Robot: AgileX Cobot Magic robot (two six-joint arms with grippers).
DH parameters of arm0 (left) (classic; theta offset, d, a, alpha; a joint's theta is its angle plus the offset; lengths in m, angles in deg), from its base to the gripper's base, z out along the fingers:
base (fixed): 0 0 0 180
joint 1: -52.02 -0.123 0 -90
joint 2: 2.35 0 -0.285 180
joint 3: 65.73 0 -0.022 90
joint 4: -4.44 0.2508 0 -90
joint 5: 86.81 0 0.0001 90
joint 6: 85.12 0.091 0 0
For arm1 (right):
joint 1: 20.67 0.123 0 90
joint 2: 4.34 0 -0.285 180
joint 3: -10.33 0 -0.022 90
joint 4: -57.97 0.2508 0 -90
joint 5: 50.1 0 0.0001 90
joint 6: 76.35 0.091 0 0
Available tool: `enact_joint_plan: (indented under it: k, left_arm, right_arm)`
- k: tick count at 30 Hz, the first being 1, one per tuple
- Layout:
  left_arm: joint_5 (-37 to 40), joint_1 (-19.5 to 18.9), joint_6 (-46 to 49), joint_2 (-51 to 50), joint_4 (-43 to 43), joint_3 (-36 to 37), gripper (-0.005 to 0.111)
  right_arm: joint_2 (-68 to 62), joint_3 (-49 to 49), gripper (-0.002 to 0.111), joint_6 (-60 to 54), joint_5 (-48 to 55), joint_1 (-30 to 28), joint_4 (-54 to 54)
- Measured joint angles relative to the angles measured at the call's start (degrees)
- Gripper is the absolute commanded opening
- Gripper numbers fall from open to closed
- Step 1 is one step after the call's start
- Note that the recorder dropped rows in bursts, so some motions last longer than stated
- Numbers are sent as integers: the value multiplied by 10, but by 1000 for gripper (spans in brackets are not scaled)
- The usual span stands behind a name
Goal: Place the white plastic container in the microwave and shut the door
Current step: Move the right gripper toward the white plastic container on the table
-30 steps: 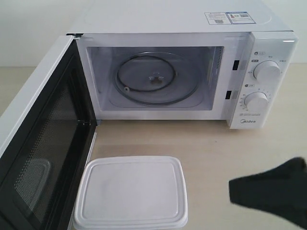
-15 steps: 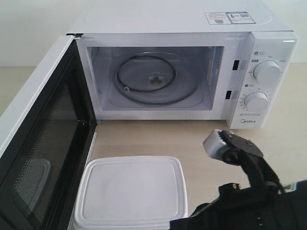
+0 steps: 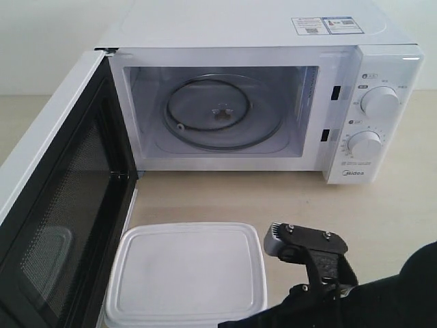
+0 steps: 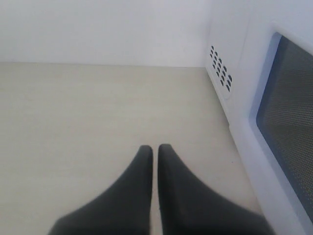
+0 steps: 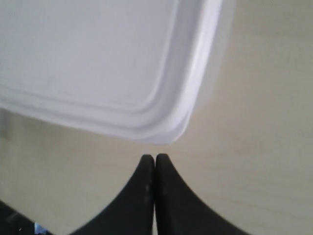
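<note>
The white plastic container (image 3: pixel 186 273) sits lidded on the table in front of the microwave (image 3: pixel 239 27). The door (image 3: pixel 61 198) is swung wide open to the left, and the cavity holds only the glass turntable (image 3: pixel 218 113). My right arm (image 3: pixel 321 266) reaches in from the lower right, just beside the container's right edge. In the right wrist view my right gripper (image 5: pixel 155 157) is shut and empty, its tips a short way off the container's rounded corner (image 5: pixel 181 122). My left gripper (image 4: pixel 155 147) is shut over bare table, with the door's outer face (image 4: pixel 288 112) beside it.
The microwave's two dials (image 3: pixel 379 102) are on its right panel. Its vented side wall (image 4: pixel 221 68) shows in the left wrist view. Pale wooden table (image 3: pixel 287 198) stretches between the container and the microwave's opening, and a white wall stands behind.
My right arm has come in from the lower right and moved left and down, ending beside the container's right edge. The container, door and microwave have not moved.
</note>
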Motion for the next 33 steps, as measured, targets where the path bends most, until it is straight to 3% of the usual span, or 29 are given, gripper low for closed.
enact_joint_plan:
  k: [15, 18, 24, 33]
  left_arm:
    - [0, 0, 0, 0, 0, 0, 4]
    - [0, 0, 0, 0, 0, 0, 4]
    - [0, 0, 0, 0, 0, 0, 4]
    - [0, 0, 0, 0, 0, 0, 4]
  right_arm:
    - [-15, -80, 0, 31, -239, -13, -6]
    - [5, -74, 0, 25, -227, -15, -6]
    - [65, -14, 0, -68, -62, -11, -2]
    - [52, 34, 0, -72, -145, -11, 8]
